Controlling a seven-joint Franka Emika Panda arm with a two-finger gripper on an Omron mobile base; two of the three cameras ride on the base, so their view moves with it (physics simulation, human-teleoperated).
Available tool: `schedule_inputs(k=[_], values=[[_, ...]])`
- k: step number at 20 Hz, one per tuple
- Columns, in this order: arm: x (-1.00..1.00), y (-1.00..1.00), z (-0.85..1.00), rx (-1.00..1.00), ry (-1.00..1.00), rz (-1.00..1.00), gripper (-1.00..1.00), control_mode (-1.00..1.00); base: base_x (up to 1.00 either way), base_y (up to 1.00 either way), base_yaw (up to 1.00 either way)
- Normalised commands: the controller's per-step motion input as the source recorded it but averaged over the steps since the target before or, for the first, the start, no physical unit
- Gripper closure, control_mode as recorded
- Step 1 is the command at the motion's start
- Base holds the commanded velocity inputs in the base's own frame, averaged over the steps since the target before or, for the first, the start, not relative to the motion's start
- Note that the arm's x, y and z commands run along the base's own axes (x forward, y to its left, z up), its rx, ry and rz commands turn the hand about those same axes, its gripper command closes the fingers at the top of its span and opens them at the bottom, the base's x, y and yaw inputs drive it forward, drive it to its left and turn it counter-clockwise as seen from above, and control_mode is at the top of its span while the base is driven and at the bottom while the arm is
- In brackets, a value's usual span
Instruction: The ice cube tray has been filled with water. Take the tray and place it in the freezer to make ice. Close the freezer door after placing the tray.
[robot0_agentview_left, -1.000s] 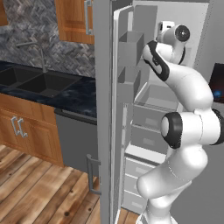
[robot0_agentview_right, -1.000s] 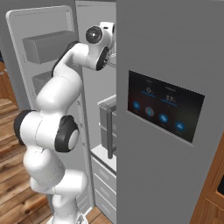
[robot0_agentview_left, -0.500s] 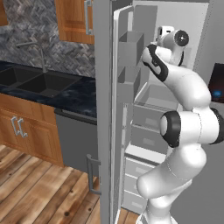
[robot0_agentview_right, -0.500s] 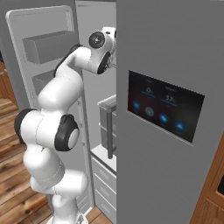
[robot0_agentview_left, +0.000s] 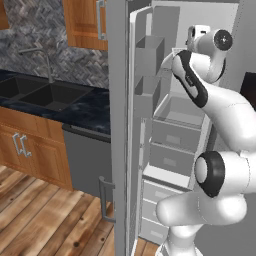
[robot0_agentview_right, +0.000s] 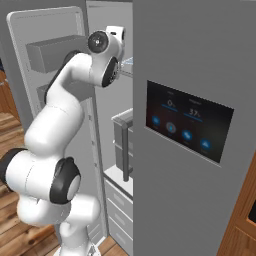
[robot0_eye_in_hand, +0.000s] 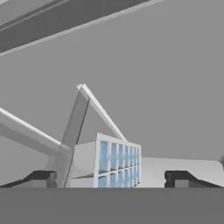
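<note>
While the gripper (robot0_eye_in_hand: 111, 177) reaches into the freezer (robot0_agentview_left: 185, 107), the hand view shows its two dark fingertips (robot0_eye_in_hand: 39, 177) spread wide at seven and five o'clock, touching nothing. Between and just beyond them sits the ice cube tray (robot0_eye_in_hand: 111, 164), its pale blue water (robot0_eye_in_hand: 120, 157) cells facing the camera, on a white shelf (robot0_eye_in_hand: 183, 168) with grey wall behind. Likely risks: a finger clipping the tray on withdrawal and spilling water, or the arm catching the bins of the open freezer door (robot0_agentview_left: 120, 125)
</note>
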Motion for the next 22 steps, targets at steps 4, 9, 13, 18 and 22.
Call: schedule_inputs(k=[4,9,13,18,22], values=[[-1.0,0.59,0.0,0.0,0.1,0.0,-1.0,-1.0,0.0,0.0,0.0],[-1.0,0.33,0.01,0.0,0.05,-0.03,-1.0,-1.0,0.0,0.0,0.0],[-1.0,0.14,0.09,0.0,0.0,-0.04,-1.0,-1.0,0.0,0.0,0.0],[-0.87,0.09,0.01,0.0,0.0,-0.03,-1.0,-1.0,0.0,0.0,0.0],[-0.75,0.11,0.0,0.0,0.0,-0.01,-1.0,-1.0,0.0,0.0,0.0]])
